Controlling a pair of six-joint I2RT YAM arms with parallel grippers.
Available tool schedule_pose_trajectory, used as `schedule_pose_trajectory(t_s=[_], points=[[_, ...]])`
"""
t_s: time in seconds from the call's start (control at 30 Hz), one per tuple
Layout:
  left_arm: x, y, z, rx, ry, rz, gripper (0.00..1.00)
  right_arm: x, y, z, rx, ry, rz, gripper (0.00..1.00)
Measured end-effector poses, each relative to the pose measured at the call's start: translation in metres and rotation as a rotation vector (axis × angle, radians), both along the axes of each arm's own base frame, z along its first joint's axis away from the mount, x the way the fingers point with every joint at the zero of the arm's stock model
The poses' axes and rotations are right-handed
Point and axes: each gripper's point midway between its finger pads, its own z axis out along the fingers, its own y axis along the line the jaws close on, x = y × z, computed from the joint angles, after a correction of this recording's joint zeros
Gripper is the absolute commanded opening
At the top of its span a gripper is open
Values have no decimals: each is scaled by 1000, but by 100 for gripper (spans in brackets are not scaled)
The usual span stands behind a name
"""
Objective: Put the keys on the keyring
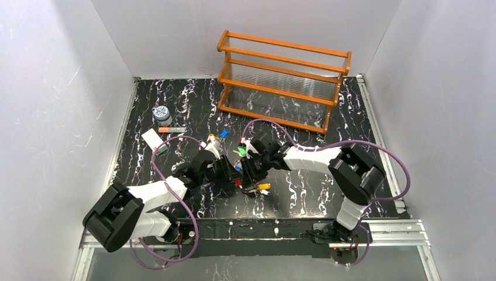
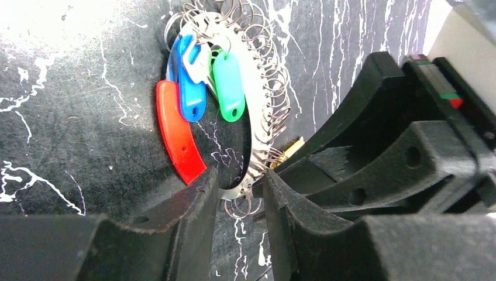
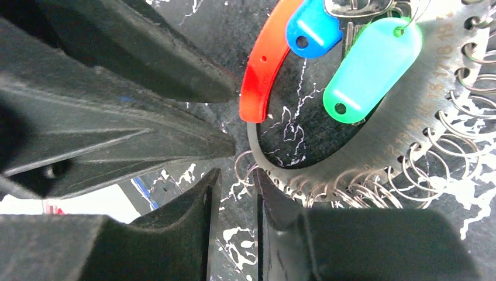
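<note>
Left gripper: partly closed, near the keyring band, lower centre.
Right gripper: narrowly parted at wire loops; hold unclear.
Keys: hung at top centre.

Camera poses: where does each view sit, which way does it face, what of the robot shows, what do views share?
Top external: high behind the bases, facing down over the table to the wooden rack; both arms whole.
Left wrist: on the left arm, looking along the left gripper at the keyring; right arm's fingers at right.
Right wrist: on the right arm, looking along the right gripper at the same ring; left arm's fingers upper left.
Shared by wrists: keyring, red piece, blue tag, green tag.
</note>
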Motion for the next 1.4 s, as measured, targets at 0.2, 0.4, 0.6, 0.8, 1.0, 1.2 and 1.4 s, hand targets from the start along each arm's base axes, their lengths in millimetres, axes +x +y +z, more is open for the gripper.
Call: schedule_pose_trajectory(t_s=[0.2, 0.4, 0.6, 0.8, 1.0, 1.2, 1.4], points=[[1, 0, 4, -7, -13, 3, 32, 9, 1, 25, 41, -72, -25, 36], [-1, 2, 1, 4, -4, 7, 32, 27, -12, 34, 59, -106, -88, 41], [-2, 15, -10, 64, 18, 52, 32, 44, -54, 6, -6, -51, -202, 50], [-2, 28, -22, 127, 53, 108, 32, 47, -76, -9, -44, -14, -252, 50], [1, 27, -25, 119, 61, 127, 31, 37, -68, -11, -3, 39, -217, 46], [12, 18, -26, 125, 62, 121, 26, 24, -51, -13, 48, 104, -174, 36], [26, 19, -26, 213, 50, 117, 23, 8, -28, -14, 93, 163, -117, 38]])
